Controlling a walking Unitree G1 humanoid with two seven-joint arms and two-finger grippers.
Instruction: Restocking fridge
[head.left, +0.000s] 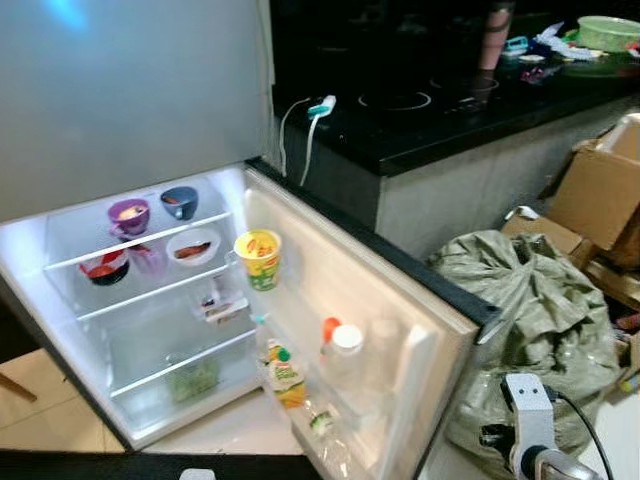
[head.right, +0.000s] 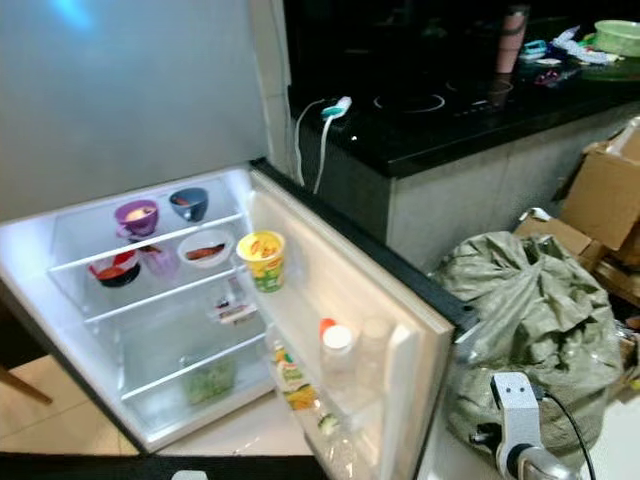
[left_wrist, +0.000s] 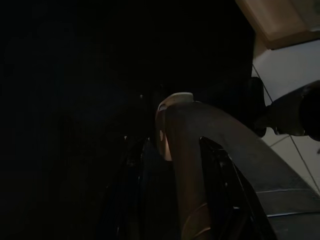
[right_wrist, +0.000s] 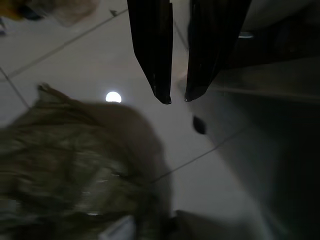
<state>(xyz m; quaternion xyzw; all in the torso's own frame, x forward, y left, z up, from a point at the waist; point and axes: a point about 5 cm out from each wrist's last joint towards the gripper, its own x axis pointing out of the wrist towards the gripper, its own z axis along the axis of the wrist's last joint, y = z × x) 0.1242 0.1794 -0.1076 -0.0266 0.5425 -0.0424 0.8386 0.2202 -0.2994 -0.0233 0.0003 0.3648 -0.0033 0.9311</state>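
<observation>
Below the head camera stands the small silver-grey fridge (head.left: 60, 300) with its door (head.left: 400, 330) swung wide open and the inside lit. On the top glass shelf sit a purple cup (head.left: 129, 215) and a dark blue cup (head.left: 179, 202); one shelf down are a red-and-black bowl (head.left: 105, 268) and a white bowl of reddish food (head.left: 193, 248). A green packet (head.left: 193, 378) lies on the fridge floor. In the door racks stand a yellow noodle cup (head.left: 259, 258), a yellow-labelled bottle with a green cap (head.left: 284, 376) and a clear bottle with a white cap (head.left: 345, 362), an orange cap (head.left: 331, 327) just behind it. Beside the door slumps a large grey-green sack (head.left: 530, 320), with brown cardboard boxes (head.left: 595, 195) beyond it and a black bench (head.left: 450, 110) behind. The right gripper (right_wrist: 174, 99) hangs over the pale tiled floor (right_wrist: 115, 55) near the sack, its jaws almost pressed together and holding nothing. The left gripper (left_wrist: 172, 200) sits in deep shadow against a brownish rounded thing (left_wrist: 187, 165); I cannot tell how its jaws stand.
</observation>
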